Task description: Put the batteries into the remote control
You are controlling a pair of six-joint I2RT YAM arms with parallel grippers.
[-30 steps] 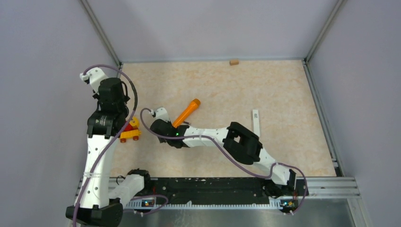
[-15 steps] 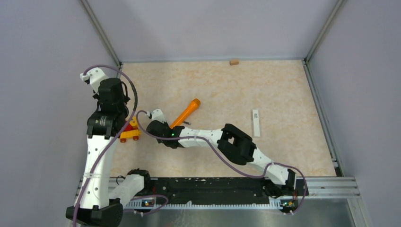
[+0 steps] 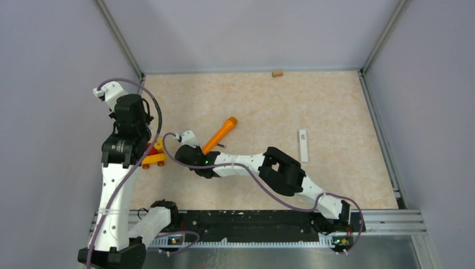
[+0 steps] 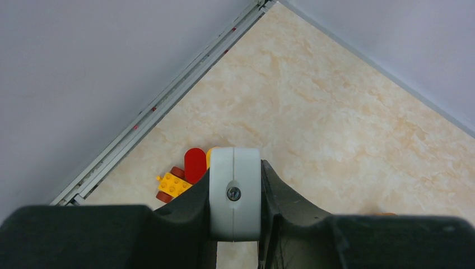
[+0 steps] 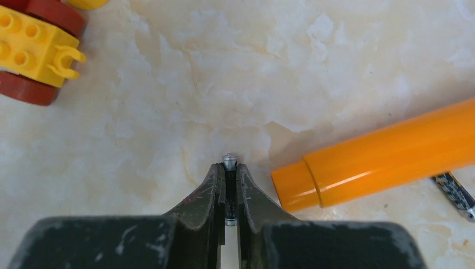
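Observation:
My right gripper (image 5: pixel 229 166) is shut on a battery (image 5: pixel 229 161), a thin dark cylinder whose silver tip sticks out past the fingertips, low over the table. The orange tube (image 5: pixel 386 157) lies just to its right, and another battery (image 5: pixel 455 193) lies under the tube's far side. In the top view the right wrist (image 3: pixel 193 156) sits at the tube's (image 3: pixel 219 134) lower end. My left gripper (image 4: pixel 235 174) is shut on a white rounded body with a seam and a screw, seemingly the remote control (image 4: pixel 235 190), held above the table's left side.
A yellow and red toy brick car (image 3: pixel 154 157) lies by the left wall, close to both grippers, and also shows in the right wrist view (image 5: pixel 33 50). A thin white strip (image 3: pixel 303 145) lies at the right. A small wooden block (image 3: pixel 276 73) sits at the back wall.
My right arm has shifted a little to the left, and its elbow has moved off the white strip. The left arm has barely moved.

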